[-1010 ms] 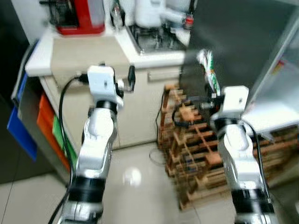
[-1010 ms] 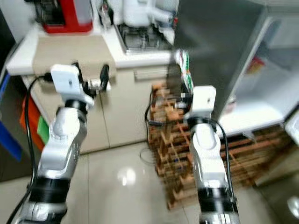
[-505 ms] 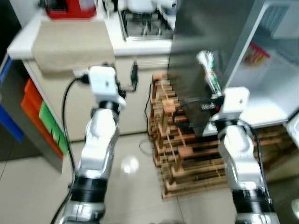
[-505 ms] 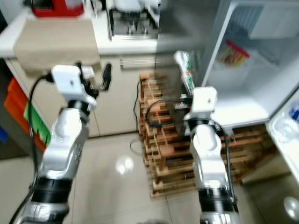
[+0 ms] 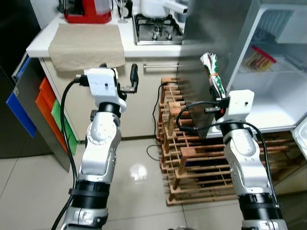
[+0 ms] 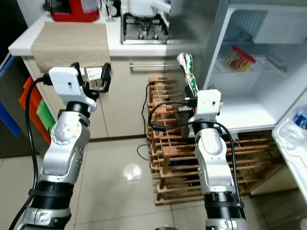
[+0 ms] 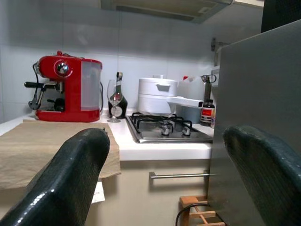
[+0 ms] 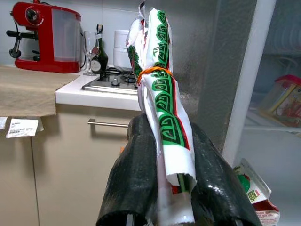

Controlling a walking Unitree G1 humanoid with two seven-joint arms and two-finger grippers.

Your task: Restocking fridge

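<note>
The robot stands in a kitchen with both silver arms bent up in front of it. The right gripper (image 8: pixel 169 188) is raised to about chest height, and its two black fingers (image 8: pixel 134 174) pinch a long white packet (image 8: pixel 164 108) with green and red marks on it. The packet stands nearly upright in the grip, leaning a little, and an orange band goes round it near the top. It is held in the air near the front edge of the open fridge (image 6: pixel 249 72) — still outside it, in front of the grey fridge side. Inside the fridge, a red and yellow pack (image 6: pixel 238 56) lies on a wire shelf. The left gripper (image 5: pixel 133 79) is raised too, on the other side, held in front of the beige cupboard just under the edge of the counter (image 5: pixel 43 45). Its two fingers (image 7: pixel 70 174) are spread wide apart and hold nothing. On the counter sit a brown cloth (image 5: pixel 86 45), a red coffee machine (image 7: pixel 66 87), a wine glass (image 7: pixel 114 99), a dark bottle (image 7: pixel 118 92) and a stove (image 7: pixel 162 129) with a white pot (image 7: pixel 157 96) on it. Below the arms, a wooden rack (image 6: pixel 172 163) stands on the pale tiled floor (image 6: pixel 120 191) — it is under the fridge and reaches out in front of the cupboard.
</note>
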